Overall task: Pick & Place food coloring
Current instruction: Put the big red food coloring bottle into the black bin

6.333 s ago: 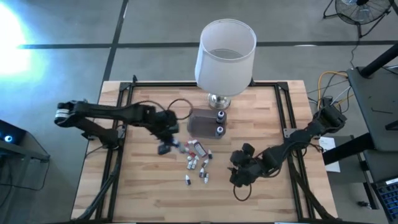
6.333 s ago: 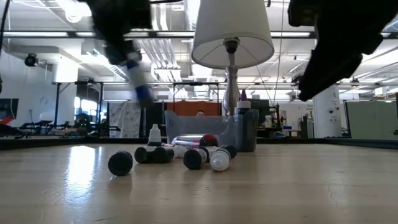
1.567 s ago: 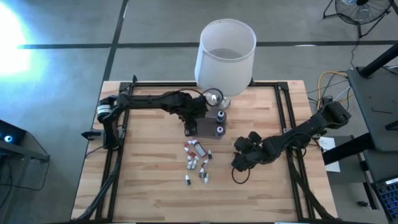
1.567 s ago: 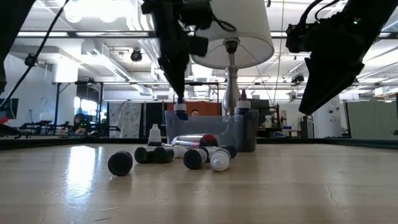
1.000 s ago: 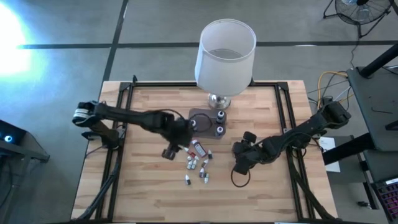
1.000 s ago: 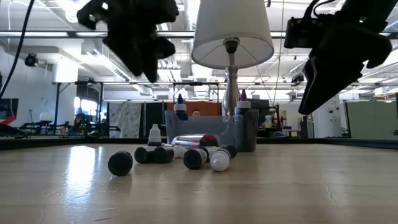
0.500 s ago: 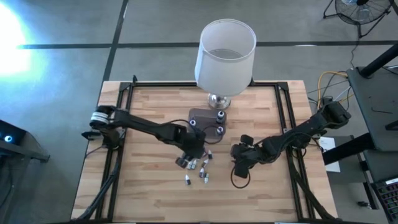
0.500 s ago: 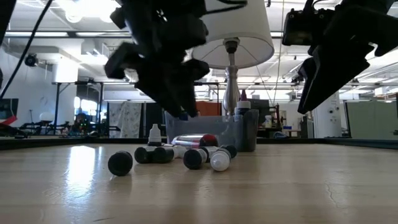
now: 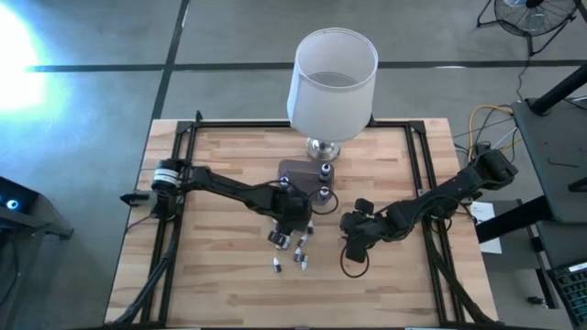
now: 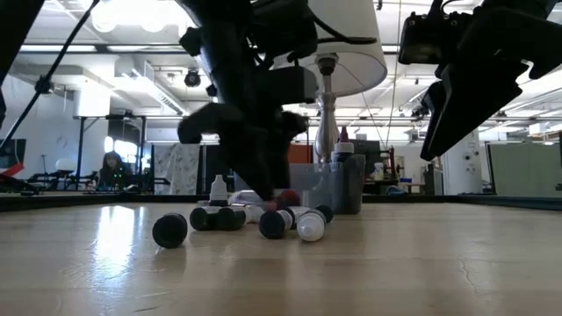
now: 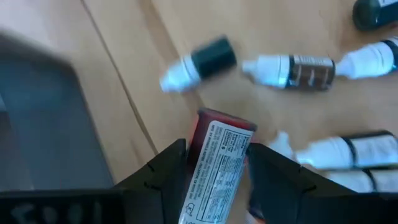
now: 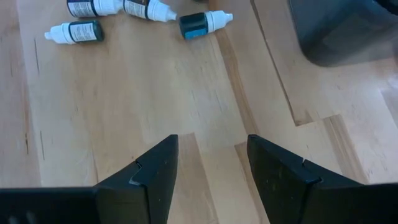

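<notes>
While the left pincer [image 9: 286, 226] hangs low over the scattered food coloring bottles [image 9: 292, 249] at the centre of the high frame, the step in hand looks like a pick. Its fingers stand apart, straddling a red-bodied labelled bottle [image 11: 214, 163] that lies on the counter [image 9: 220, 275], not yet clamped. Next, closing squarely on that bottle and lifting it toward the clear plastic tub [image 9: 307, 179] seems called for, without nudging its neighbours. Only the left wrist view shows that straddle; in the low view the arm hides it. The right pincer [image 12: 208, 168] waits right of centre in the high frame, fingers apart and empty. 3 capped bottles already stand in the tub.
</notes>
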You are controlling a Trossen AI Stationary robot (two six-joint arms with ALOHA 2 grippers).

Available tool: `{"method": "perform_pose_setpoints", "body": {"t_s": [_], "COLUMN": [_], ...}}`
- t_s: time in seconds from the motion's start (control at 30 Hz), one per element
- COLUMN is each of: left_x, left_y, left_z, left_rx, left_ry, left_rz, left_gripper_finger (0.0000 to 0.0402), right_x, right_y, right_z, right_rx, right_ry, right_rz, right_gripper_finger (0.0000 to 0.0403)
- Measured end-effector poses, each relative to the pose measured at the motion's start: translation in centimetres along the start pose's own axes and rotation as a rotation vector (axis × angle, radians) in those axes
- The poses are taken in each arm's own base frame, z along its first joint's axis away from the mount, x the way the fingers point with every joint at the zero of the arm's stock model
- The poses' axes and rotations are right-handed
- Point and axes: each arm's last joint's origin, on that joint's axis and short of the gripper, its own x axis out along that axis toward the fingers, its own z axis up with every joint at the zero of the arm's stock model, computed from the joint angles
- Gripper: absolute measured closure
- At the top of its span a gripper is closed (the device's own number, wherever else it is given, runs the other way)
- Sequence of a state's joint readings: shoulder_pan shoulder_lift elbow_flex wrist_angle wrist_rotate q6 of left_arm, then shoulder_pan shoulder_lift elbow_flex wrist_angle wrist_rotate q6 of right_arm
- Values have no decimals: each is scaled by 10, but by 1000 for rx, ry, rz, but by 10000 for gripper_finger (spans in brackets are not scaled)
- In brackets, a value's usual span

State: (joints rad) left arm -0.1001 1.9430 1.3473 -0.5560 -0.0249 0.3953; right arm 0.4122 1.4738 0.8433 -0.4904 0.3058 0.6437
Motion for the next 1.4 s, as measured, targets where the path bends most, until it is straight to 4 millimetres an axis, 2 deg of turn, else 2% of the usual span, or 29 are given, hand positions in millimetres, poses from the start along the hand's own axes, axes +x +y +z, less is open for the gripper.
{"method": "perform_pose_setpoints", "body": {"t_s": [0.2, 0.33, 0.5, 0.57, 0.67, 0.83, 0.93, 1.07, 1.4], "left_x": [-13, -21, -52, -64, -72, -58, -47, -40, -40], "left_y": [-7, -8, -7, -10, -16, -31, -37, -38, -36], "left_z": [-10, -12, -11, -19, -39, -77, -90, -95, -92], "left_rx": [-252, -350, -436, -448, -417, -303, -281, -292, -305], "left_ry": [78, 104, 54, 78, 120, 91, 51, 44, 15], "left_rz": [-73, -91, -77, -80, -64, -46, -37, -20, 19], "left_gripper_finger": [257, 257, 257, 257, 257, 257, 257, 257, 257], "right_x": [0, 0, 0, 0, 0, 0, 0, 0, 0], "right_y": [0, 0, 0, 0, 0, 0, 0, 0, 0], "right_z": [0, 1, 1, 1, 1, 1, 1, 2, 2], "right_rx": [1, 1, 5, 5, 5, 6, 9, 13, 16], "right_ry": [-8, -9, -10, -9, -9, -16, -24, -28, -29], "right_rz": [-9, -8, -8, -7, -7, -10, -18, -20, -22], "right_gripper_finger": [218, 218, 218, 218, 218, 218, 218, 218, 218]}}
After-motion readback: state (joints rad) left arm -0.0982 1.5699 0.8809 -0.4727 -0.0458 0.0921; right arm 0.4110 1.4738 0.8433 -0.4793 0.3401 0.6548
